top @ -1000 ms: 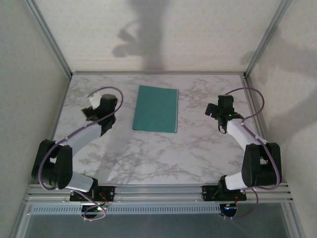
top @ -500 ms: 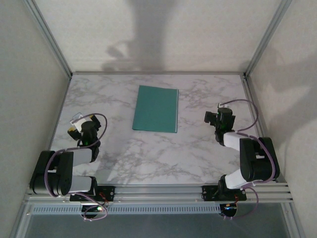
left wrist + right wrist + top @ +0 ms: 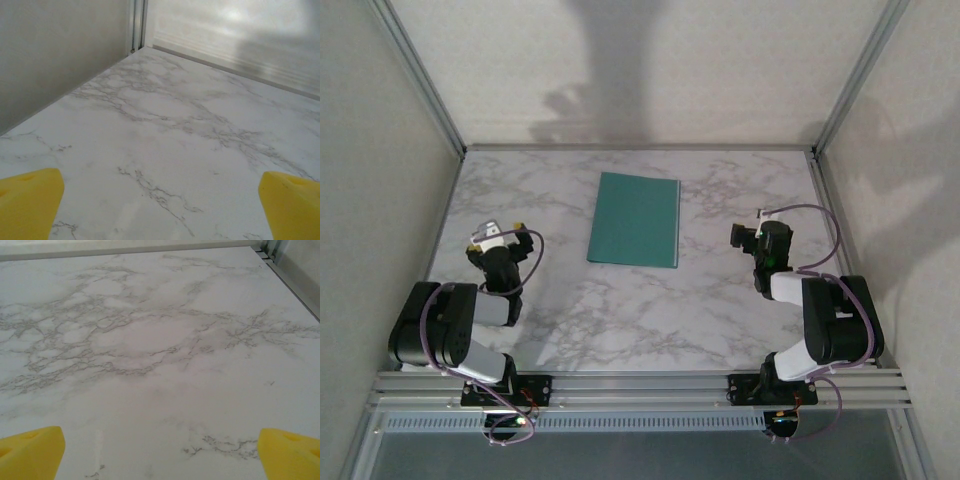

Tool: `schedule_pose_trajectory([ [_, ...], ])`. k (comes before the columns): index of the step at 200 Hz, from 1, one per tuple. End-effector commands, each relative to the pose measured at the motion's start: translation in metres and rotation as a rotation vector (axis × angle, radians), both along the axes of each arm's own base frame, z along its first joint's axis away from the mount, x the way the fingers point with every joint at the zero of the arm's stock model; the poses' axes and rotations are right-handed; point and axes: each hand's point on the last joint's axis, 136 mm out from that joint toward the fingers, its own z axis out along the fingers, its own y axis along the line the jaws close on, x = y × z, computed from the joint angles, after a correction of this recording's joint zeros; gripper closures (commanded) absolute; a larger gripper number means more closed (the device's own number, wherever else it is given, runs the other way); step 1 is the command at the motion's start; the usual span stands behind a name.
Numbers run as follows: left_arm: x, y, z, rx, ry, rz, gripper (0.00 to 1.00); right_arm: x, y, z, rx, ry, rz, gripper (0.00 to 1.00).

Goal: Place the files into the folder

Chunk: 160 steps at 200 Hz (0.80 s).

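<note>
Seen from above: a thin, flat, teal-green rectangular card folder (image 3: 634,220), closed, flat on the grey-veined white marble tabletop (image 3: 620,320). Sits in the far half of the table, a little left of centre. Long edges run away from the arm bases, slightly skewed. Touches neither arm.

Left gripper (image 3: 501,236): to the left of the folder and nearer the bases, well apart from it. Arm folded back tight over its base. Jaws released and spread wide. From the left wrist: yellow wedge-shaped left fingertips (image 3: 30,200) at the two lower corners of the view, with bare veined marble across the whole gap. Beyond them, the far left corner of the enclosure, with a plain grey side wall (image 3: 60,50) and an aluminium corner post (image 3: 137,25).

Right gripper (image 3: 748,237): to the right of the folder, level with its near edge or a touch nearer the bases, also well apart from it. Arm likewise folded close to its base, with a purple cable (image 3: 815,215) looping above the wrist. Jaws released and spread wide. From the right wrist: yellow right fingertips (image 3: 30,450) at both lower corners, with bare marble between. Looks out over open tabletop toward the far right corner, with a metal frame rail (image 3: 292,282) along the right edge.
</note>
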Motion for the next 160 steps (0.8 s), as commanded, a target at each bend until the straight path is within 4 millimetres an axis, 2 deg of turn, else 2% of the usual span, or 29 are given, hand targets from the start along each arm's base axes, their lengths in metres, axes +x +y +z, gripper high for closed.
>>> schedule_pose_trajectory([
  [1,0.009,-0.006,0.019,0.016,-0.067,-0.043,0.00,0.003,-0.001,0.005,-0.009,-0.027,0.008,0.01],
  [23,0.003,-0.013,0.018,0.033,-0.113,-0.096,0.00,0.003,-0.001,0.005,-0.009,-0.026,0.007,0.01],
  [31,0.004,-0.015,0.013,0.025,-0.077,-0.103,0.00,0.003,-0.001,0.005,-0.009,-0.026,0.007,0.01],
  [71,0.005,-0.014,0.015,0.022,-0.089,-0.103,0.01,0.003,-0.001,0.006,-0.009,-0.028,0.008,0.01],
  [88,0.005,-0.013,0.014,0.022,-0.083,-0.104,0.00,0.002,0.012,0.007,0.000,-0.063,0.087,0.01],
  [94,0.005,-0.014,0.014,0.023,-0.086,-0.104,0.00,-0.007,0.016,-0.004,0.000,-0.053,0.117,0.01],
  [160,0.006,-0.014,0.015,0.023,-0.086,-0.104,0.01,-0.006,0.017,-0.007,0.008,-0.038,0.127,0.01],
])
